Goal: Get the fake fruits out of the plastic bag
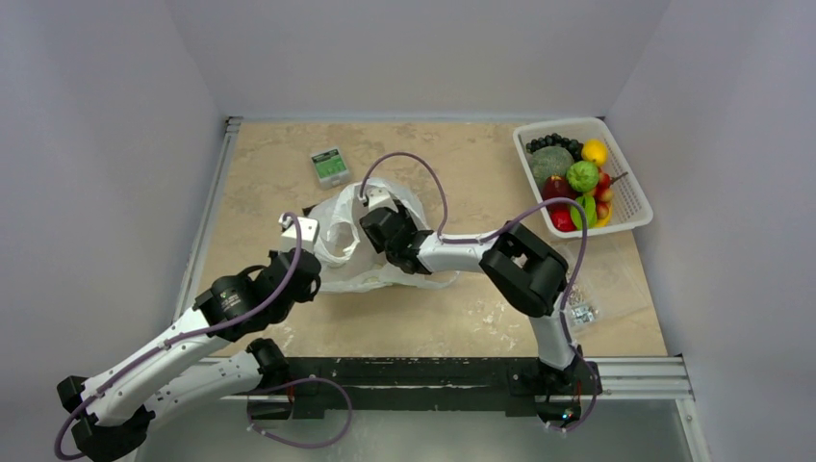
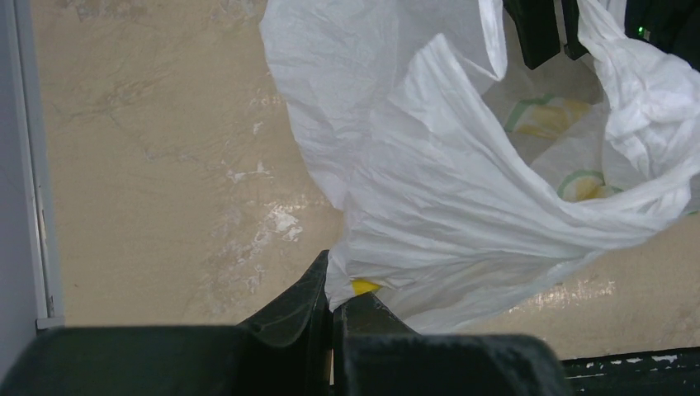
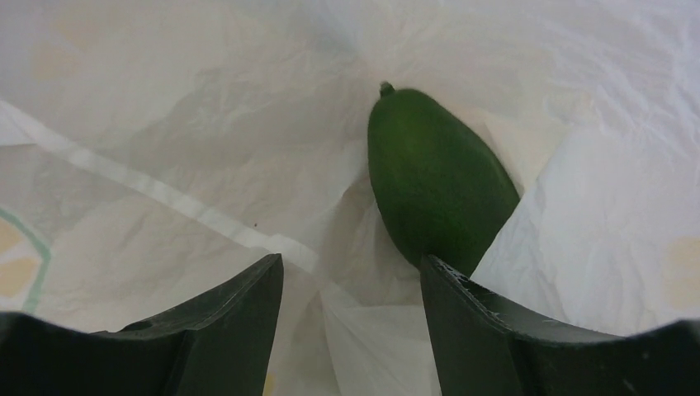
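The white plastic bag (image 1: pixel 358 252) lies crumpled at mid-table with its mouth held open. My left gripper (image 2: pixel 334 290) is shut on the bag's near rim, pinching the film. My right gripper (image 3: pixel 351 264) is open inside the bag, nothing between its fingers. A green fake fruit (image 3: pixel 437 181), oval with a small stem tip, rests on the bag's inner film just ahead, close to the right finger (image 3: pixel 462 305). In the left wrist view the right gripper's dark fingers (image 2: pixel 536 29) reach down into the bag's mouth. From above, the right wrist (image 1: pixel 390 231) covers the bag opening.
A white basket (image 1: pixel 630 207) at the far right holds several fake fruits. A small green-labelled box (image 1: pixel 329 166) lies behind the bag. A clear box of screws (image 1: pixel 582 310) sits beside the right arm. A metal rail (image 1: pixel 207 241) edges the table's left side.
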`<state>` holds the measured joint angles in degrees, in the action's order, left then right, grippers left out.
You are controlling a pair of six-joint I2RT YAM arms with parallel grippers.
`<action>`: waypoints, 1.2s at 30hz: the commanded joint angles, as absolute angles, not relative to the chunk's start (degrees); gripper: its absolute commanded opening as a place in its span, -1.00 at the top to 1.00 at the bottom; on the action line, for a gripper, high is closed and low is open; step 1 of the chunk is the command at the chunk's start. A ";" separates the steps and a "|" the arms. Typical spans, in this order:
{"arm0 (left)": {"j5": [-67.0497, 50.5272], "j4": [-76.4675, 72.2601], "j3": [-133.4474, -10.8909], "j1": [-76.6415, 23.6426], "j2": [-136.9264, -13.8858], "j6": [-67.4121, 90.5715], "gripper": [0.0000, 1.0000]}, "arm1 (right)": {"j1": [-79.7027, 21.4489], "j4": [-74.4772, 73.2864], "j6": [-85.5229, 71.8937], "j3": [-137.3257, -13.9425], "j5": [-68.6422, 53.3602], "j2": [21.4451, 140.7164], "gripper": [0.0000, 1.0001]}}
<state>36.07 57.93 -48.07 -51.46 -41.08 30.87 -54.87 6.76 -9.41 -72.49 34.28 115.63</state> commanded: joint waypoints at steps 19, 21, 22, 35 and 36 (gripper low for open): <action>37.28 57.25 -49.84 -52.21 -41.66 31.29 1.00 | -55.44 18.06 1.76 -69.76 31.03 106.73 -0.33; 37.25 57.29 -49.83 -52.21 -41.66 31.25 1.00 | -55.25 20.50 3.62 -70.16 31.30 108.48 -0.39; 37.20 57.23 -49.88 -52.21 -41.66 31.23 1.00 | -55.20 21.27 5.03 -70.47 31.07 109.44 -0.40; 36.93 57.19 -49.75 -52.30 -41.92 31.32 1.00 | -53.39 27.80 18.03 -75.69 37.28 121.59 -0.75; 36.92 57.15 -49.76 -52.34 -41.92 31.31 1.00 | -52.94 27.88 18.14 -75.75 37.19 121.87 -0.75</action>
